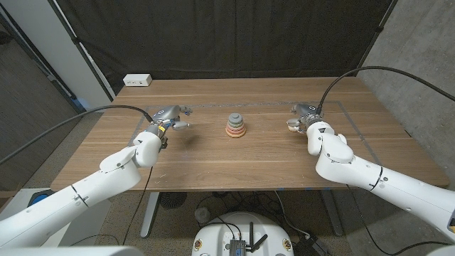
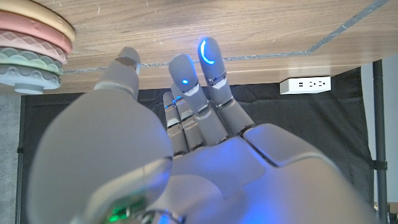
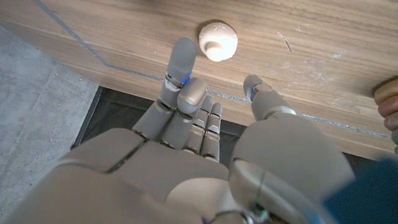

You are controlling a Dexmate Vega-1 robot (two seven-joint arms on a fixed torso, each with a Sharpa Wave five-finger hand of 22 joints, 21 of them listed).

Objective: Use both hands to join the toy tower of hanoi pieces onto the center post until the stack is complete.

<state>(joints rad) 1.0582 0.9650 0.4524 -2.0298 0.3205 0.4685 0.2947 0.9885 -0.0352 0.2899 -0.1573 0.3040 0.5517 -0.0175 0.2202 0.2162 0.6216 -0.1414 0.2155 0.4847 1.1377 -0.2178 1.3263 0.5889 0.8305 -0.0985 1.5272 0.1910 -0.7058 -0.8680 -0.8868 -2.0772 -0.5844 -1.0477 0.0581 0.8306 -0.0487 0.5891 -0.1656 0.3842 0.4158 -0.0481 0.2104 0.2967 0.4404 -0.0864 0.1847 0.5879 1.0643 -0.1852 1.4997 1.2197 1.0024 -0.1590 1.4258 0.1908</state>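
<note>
Two hands over the wooden bench [image 1: 213, 167], head view: left hand [image 1: 170, 117] on the left w/ fingers spread, holding nothing. Right hand [image 1: 304, 116] on the right, just beside a small cream cap piece [image 1: 292, 126]; can't tell from here if touching. Ring stack [image 1: 236, 126] sits mid-bench between both hands, well apart from each; grey piece on top, pink/orange rings below. White power strip [image 1: 137, 80] at far left bench edge.

Left wrist view: left hand [image 2: 186, 155] empty, fingers [image 2: 209, 59] extended & apart, reaching toward bench. Ring stack [image 2: 31, 46] near the thumb, not touched. Power strip [image 2: 305, 84] beyond.

Right wrist view: right hand [image 3: 205, 155] open, fingers [image 3: 181, 62] apart, nothing held. Cap piece [image 3: 218, 41] lies on bench just past the fingertip, small gap visible. Ring stack [image 3: 388, 102] edge at frame side.
</note>
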